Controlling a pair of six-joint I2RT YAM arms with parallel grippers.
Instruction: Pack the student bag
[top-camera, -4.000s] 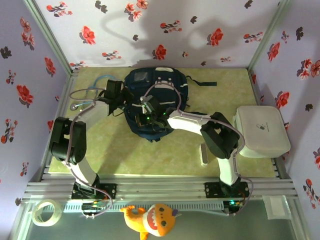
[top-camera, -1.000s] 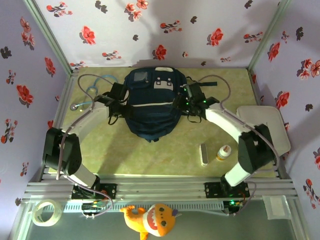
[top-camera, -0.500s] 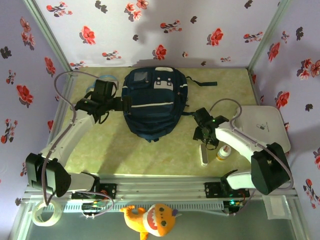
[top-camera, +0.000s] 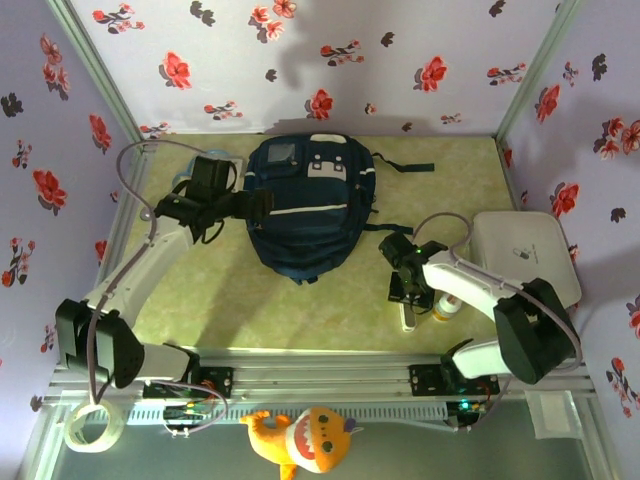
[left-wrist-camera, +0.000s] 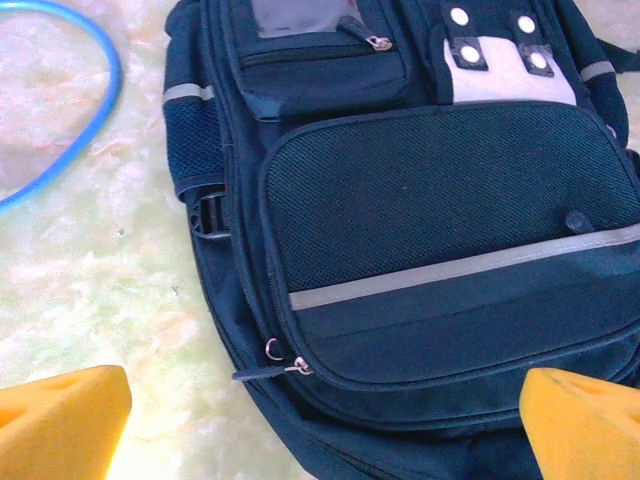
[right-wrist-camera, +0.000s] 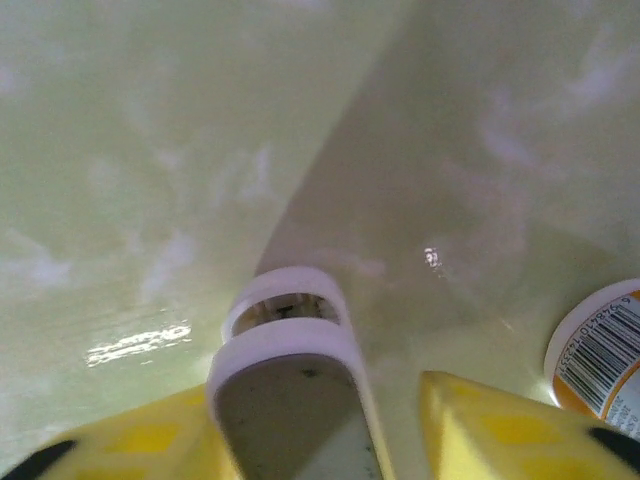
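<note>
The student bag (top-camera: 308, 205) lies flat in the middle of the table, front pocket up, dark navy with a grey stripe (left-wrist-camera: 450, 272). My left gripper (top-camera: 262, 205) hovers at its left side, wide open, with both yellow fingertips (left-wrist-camera: 60, 420) low in the left wrist view and nothing between them. A zipper pull (left-wrist-camera: 290, 367) sits just ahead of it. My right gripper (top-camera: 405, 292) is low over a slim white object (right-wrist-camera: 285, 340) with a loop end. Its jaws straddle that object: the left finger touches it, the right finger (right-wrist-camera: 500, 430) stands apart.
A small labelled bottle (top-camera: 447, 305) stands just right of the white object. A white rounded case (top-camera: 525, 260) sits at the right edge. A blue tube (left-wrist-camera: 80, 100) lies left of the bag. A tape roll (top-camera: 88, 425) and a plush toy (top-camera: 300, 440) lie beyond the near rail.
Only the right arm left the bag. The left gripper opened wide and settled at the bag's left side. The right arm swung down to the white object, its jaws narrowing around it.
</note>
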